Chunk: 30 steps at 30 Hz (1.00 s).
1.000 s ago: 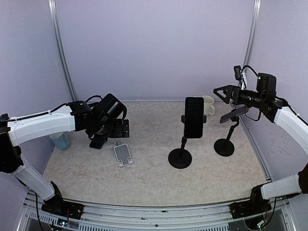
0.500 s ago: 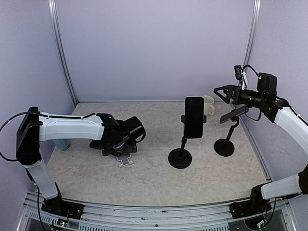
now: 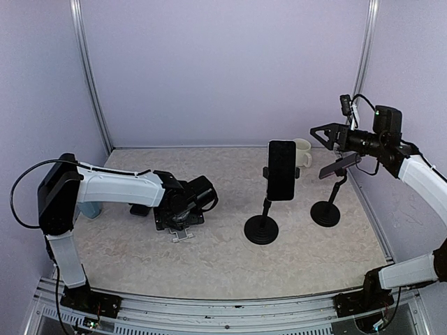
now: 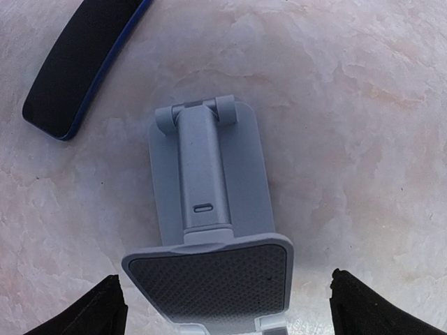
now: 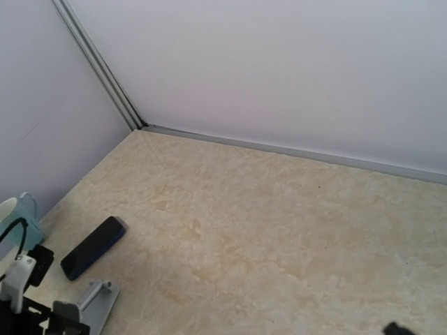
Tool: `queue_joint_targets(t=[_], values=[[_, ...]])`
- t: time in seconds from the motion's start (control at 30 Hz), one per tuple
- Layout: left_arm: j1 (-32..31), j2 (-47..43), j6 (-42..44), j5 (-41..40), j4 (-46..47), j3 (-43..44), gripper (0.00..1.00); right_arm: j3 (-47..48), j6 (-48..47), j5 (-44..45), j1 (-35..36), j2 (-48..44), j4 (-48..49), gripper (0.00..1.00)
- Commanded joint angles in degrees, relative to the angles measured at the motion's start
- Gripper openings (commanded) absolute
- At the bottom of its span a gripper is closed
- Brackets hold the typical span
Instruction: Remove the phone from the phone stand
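Observation:
A grey folding phone stand (image 4: 209, 209) lies empty on the table, its ribbed pad nearest the camera. A black phone with a blue edge (image 4: 77, 63) lies flat on the table beside it, apart from it. My left gripper (image 4: 230, 314) hovers just over the stand, open, with one fingertip on each side of the pad. In the top view the left gripper (image 3: 180, 222) covers most of the stand (image 3: 182, 235). My right gripper (image 3: 325, 134) is open and empty, held high at the right. The right wrist view shows the flat phone (image 5: 93, 247) and the stand (image 5: 87, 307).
A black phone (image 3: 281, 169) stands upright in a black round-base stand (image 3: 261, 229) at the middle. Another phone (image 3: 340, 165) sits tilted on a second black stand (image 3: 325, 213) at the right. A cream mug (image 3: 303, 152) stands behind them. A blue cup (image 3: 89, 204) stands at the left wall.
My left arm has moved down, bringing its gripper lower over the grey stand. The right arm has not moved.

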Motion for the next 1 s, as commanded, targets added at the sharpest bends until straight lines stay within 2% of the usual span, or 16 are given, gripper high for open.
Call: queue_joint_targets(t=[0.0, 0.07, 0.23, 0.33, 0.6, 0.77, 0.97], values=[[0.85, 2.58, -1.93, -0.75, 0.34, 1.42, 0.96, 0.29, -0.88, -0.04, 0.32, -0.52, -0.25, 1.0], [0.92, 3.26, -2.07, -1.12, 0.18, 1.71, 0.94, 0.26, -0.96, 0.05, 0.33, -0.59, -0.22, 1.0], [1.07, 3.65, -2.58, -1.87, 0.38, 1.45, 0.81, 0.48, -1.13, 0.18, 0.33, -0.57, -0.65, 1.0], [1.43, 4.08, -3.0, -2.32, -0.35, 1.54, 0.78, 0.75, -1.2, 0.54, 0.33, -0.7, -1.1, 1.0], [3.28, 1.03, -1.77, -4.98, -1.41, 0.71, 0.58, 1.04, -1.18, 0.75, 0.33, -0.8, -1.52, 1.0], [4.66, -3.27, 4.6, -5.36, 2.48, -1.61, 0.46, 1.03, -1.09, 0.75, 0.33, -1.09, -1.75, 1.0], [9.05, -10.49, 18.37, -1.01, 11.38, -5.53, 0.35, 1.19, -1.24, 0.47, 0.33, -1.24, -2.09, 1.0]])
